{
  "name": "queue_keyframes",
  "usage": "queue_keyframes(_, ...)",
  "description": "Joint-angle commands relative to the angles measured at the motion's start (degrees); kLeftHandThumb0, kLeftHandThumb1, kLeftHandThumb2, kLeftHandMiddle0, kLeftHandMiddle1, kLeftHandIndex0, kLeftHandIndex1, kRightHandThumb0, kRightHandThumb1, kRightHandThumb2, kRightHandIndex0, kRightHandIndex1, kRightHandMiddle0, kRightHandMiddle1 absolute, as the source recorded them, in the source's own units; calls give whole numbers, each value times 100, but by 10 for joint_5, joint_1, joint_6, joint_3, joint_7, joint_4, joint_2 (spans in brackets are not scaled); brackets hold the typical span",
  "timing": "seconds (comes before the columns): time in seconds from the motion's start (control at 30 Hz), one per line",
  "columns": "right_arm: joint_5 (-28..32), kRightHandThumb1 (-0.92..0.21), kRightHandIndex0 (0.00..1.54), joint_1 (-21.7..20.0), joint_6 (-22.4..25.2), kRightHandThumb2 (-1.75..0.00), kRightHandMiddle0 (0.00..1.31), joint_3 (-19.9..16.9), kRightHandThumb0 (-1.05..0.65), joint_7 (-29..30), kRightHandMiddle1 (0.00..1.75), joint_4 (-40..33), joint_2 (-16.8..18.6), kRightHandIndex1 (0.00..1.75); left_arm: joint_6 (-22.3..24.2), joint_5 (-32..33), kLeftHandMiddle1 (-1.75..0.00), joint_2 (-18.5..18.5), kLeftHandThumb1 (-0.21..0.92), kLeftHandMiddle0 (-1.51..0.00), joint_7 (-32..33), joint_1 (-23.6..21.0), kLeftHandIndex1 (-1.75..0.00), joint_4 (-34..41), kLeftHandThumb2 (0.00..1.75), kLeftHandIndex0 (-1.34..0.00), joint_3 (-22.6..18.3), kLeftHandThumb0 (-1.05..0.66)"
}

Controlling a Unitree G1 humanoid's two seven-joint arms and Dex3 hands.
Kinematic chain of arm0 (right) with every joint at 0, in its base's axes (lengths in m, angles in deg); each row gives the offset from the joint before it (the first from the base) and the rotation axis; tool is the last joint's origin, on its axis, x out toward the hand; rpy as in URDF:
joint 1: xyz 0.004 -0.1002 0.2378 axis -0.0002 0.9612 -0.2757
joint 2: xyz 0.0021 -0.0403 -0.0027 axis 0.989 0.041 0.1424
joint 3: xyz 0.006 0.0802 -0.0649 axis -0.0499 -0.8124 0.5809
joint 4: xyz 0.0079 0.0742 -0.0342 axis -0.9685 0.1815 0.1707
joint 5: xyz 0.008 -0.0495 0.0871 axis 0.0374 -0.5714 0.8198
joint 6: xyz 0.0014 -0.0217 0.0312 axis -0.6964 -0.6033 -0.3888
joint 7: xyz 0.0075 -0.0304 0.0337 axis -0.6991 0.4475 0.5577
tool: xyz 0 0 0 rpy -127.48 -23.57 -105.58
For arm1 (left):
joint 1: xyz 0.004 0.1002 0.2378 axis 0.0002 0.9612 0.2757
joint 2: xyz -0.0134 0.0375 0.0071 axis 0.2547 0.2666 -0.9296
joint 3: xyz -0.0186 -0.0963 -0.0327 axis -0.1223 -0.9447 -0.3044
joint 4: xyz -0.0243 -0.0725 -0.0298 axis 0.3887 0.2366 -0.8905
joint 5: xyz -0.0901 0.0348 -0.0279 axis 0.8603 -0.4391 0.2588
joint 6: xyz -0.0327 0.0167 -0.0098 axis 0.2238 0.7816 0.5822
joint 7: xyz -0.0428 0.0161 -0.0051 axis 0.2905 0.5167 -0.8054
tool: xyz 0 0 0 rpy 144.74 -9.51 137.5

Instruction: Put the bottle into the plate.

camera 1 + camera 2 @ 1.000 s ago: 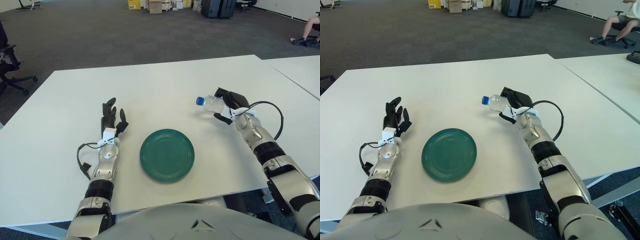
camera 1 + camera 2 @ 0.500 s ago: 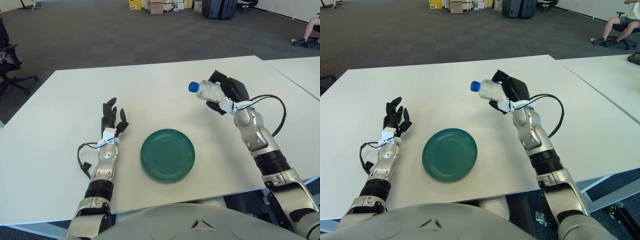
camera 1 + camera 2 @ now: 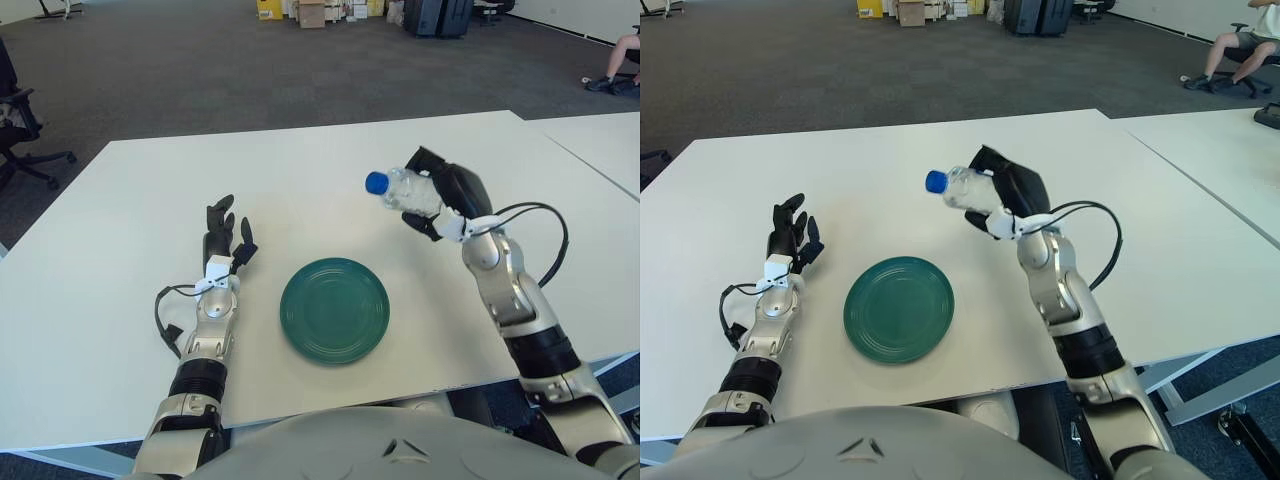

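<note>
A clear plastic bottle (image 3: pixel 403 191) with a blue cap (image 3: pixel 375 182) is held in my right hand (image 3: pixel 440 200), lying nearly sideways in the air with the cap pointing left. It hangs above the table, up and to the right of the dark green plate (image 3: pixel 334 309), which sits empty near the table's front middle. The right hand's fingers are curled around the bottle's body. My left hand (image 3: pixel 222 240) is held above the table to the left of the plate, fingers spread and empty.
The white table (image 3: pixel 130 200) spreads wide around the plate. A second white table (image 3: pixel 600 140) stands at the right. An office chair (image 3: pixel 15 120) is at far left, boxes and cases on the far floor.
My right hand has lifted the bottle and carried it left toward the plate. The left hand has not moved.
</note>
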State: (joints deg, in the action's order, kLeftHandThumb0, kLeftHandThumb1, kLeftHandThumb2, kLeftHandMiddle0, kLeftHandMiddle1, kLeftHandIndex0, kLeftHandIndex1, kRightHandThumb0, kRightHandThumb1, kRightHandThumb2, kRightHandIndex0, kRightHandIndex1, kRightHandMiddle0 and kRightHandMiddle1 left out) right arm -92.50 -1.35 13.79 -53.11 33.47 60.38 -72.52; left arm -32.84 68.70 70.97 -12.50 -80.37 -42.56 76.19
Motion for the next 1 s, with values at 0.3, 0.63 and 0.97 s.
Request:
queue_keyframes(0.3, 1, -14, 78, 11, -64, -150, 50, 40, 0, -58, 175, -49, -9, 166, -5, -4, 0, 3, 92, -38, 4, -12, -79, 4, 84, 0, 0, -76)
queue_keyframes(0.63, 5, -12, 80, 33, -134, -151, 53, 66, 0, -100, 175, -49, -24, 164, 0, -6, 0, 3, 92, -39, 6, -18, -80, -4, 84, 0, 1, -74)
queue_keyframes(0.97, -24, -13, 79, 6, -173, -151, 53, 94, 0, -117, 175, -18, -22, 164, -2, -11, 0, 1, 92, -38, 9, -18, -78, -2, 84, 0, 6, -73)
